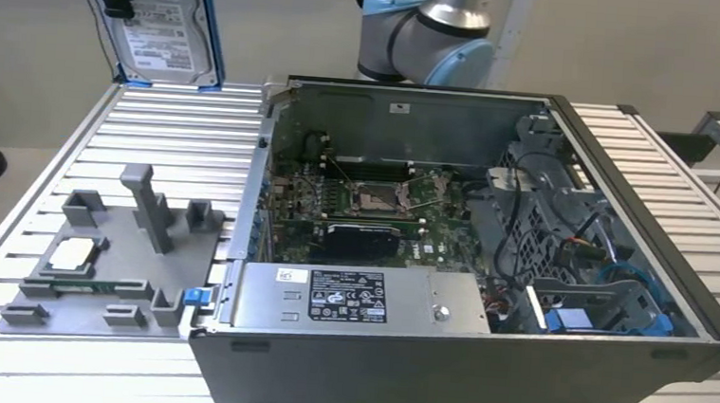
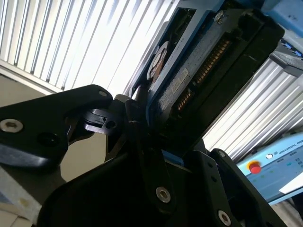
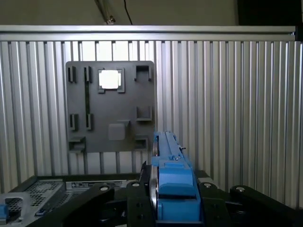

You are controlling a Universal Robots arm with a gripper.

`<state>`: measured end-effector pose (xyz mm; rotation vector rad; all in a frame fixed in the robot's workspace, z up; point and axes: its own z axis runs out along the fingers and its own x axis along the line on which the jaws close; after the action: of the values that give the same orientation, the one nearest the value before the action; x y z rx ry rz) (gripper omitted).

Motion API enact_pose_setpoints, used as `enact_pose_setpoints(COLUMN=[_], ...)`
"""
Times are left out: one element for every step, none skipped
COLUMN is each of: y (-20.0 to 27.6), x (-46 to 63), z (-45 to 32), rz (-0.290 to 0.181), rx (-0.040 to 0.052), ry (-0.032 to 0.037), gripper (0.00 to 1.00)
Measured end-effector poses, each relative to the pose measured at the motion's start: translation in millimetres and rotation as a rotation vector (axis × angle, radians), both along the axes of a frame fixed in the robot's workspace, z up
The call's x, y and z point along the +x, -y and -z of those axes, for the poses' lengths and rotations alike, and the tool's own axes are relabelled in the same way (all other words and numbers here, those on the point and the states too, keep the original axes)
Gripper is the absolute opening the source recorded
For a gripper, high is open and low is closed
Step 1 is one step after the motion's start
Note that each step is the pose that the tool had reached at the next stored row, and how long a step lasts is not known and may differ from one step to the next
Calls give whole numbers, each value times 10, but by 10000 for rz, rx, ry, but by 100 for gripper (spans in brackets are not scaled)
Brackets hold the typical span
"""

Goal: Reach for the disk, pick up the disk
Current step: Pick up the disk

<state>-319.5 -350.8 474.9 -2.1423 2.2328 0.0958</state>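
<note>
Showing a white printed label (image 1: 159, 40) on the disk (image 1: 179, 3) and a black-and-white label (image 1: 347, 296) on the grey box (image 1: 454, 311) in the exterior view, print seemingly too fine for reading; carrying lettering (image 2: 287, 151) on the blue panel (image 2: 279, 166) in the second wrist view.

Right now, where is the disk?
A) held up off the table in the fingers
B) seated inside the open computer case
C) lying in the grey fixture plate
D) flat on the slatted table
A: in the exterior view the disk hangs upright above the slatted table, and the first wrist view shows its blue-framed edge clamped in the gripper.
</note>
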Motion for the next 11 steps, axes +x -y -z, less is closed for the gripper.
enact_pose_setpoints(y=[0,0,0,0,0,0,0,0,0,0,0], x=[20,42,63,85,107,129,149,170,191,211,229], z=[0,-1,-1,-2,-2,-3,-3,-3,-3,-3,-3], rz=[0,1,0,0,0,-1,0,0,0,0,0], rx=[0,0,0,0,0,0,0,0,0,-1,0], ry=[-1,-1,-1,-2,-3,-4,-4,-5,-6,-7,-6], gripper=[0,0,0,0,0,0,0,0,0,0,0])
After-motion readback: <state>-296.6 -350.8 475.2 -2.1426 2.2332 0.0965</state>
